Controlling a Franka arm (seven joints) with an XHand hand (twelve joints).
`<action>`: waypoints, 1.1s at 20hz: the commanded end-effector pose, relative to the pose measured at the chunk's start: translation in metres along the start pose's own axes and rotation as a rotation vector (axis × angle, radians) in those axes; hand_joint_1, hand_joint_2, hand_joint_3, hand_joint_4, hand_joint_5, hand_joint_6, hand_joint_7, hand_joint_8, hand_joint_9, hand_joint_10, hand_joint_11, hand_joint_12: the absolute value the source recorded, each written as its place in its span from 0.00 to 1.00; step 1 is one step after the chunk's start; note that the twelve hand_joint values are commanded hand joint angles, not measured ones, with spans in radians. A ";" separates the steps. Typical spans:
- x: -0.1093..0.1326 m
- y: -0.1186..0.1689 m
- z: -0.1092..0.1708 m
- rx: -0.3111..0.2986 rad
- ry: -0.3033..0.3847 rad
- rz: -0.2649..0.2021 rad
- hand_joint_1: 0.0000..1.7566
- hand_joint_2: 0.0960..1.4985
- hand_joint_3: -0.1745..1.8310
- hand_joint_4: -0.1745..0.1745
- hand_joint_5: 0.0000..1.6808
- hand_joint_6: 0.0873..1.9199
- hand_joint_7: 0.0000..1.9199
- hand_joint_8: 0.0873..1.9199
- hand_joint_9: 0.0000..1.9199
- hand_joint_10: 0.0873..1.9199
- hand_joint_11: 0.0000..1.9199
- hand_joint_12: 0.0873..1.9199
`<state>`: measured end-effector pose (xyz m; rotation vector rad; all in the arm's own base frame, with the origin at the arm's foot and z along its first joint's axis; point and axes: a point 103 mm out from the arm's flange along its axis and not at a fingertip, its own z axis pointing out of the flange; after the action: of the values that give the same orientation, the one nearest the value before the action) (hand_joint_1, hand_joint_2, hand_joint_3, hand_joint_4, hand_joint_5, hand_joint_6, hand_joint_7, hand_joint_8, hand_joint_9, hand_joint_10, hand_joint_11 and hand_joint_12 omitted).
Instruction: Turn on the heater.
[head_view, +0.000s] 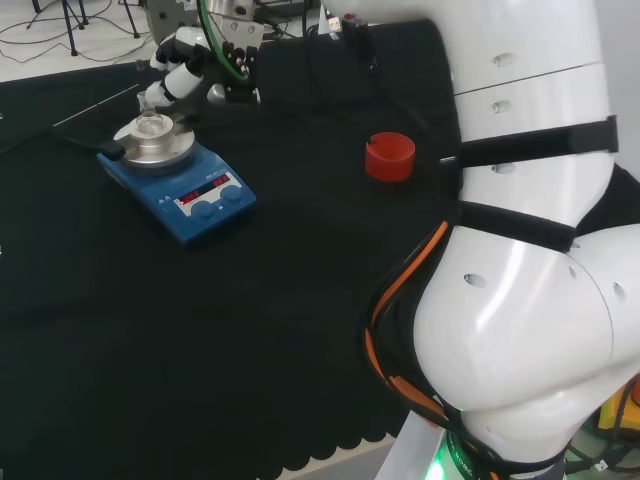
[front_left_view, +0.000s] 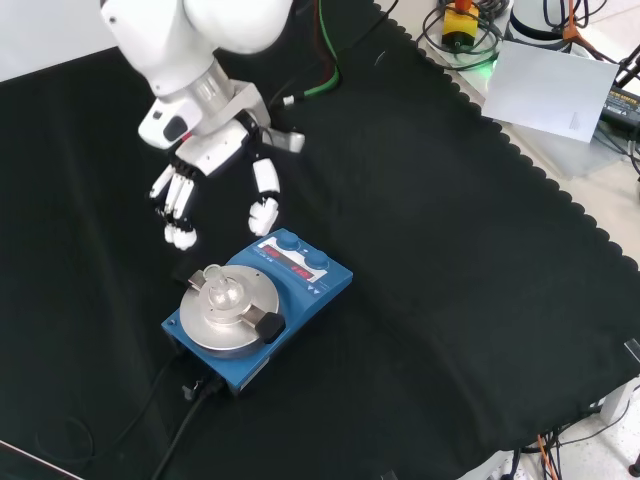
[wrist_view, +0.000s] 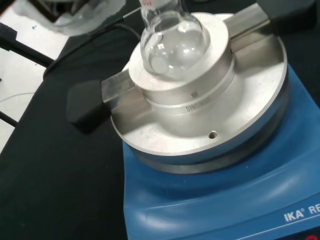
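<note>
Your hand (front_left_view: 212, 150) hangs in the upper left of the front view with its fingers (front_left_view: 178, 200) relaxed and spread, holding nothing. The blue heater (front_left_view: 262, 307) sits just below it at lower centre, a small glass flask (front_left_view: 222, 293) on its metal plate. Its knobs (front_left_view: 300, 252) line the edge nearest the thumb tip, just below and right of it, so I judge the reach is short and downward.

Front view: my hand (front_left_view: 215, 150) hangs at 11 o'clock of the heater (front_left_view: 258, 305), fingers relaxed. Bare cloth (front_left_view: 450, 300) from 1 to 5 o'clock. Flask (front_left_view: 222, 293) blocks the plate; cable (front_left_view: 185, 425) crowds 7 o'clock.
</note>
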<state>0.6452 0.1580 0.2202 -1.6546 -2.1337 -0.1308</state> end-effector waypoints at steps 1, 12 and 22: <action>0.003 -0.025 -0.024 -0.043 -0.009 0.010 0.43 0.32 0.40 0.52 0.30 0.18 0.21 0.31 0.29 0.31 0.09 0.68; 0.017 -0.081 -0.046 -0.035 -0.065 0.040 0.44 0.33 0.40 0.52 0.30 0.17 0.21 0.31 0.29 0.31 0.09 0.69; 0.022 -0.138 -0.061 0.074 -0.142 0.056 0.60 0.31 0.51 0.52 0.29 0.10 0.29 0.29 0.40 0.27 0.20 0.67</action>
<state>0.5557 0.1287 0.3014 -1.7419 -2.1669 -0.0516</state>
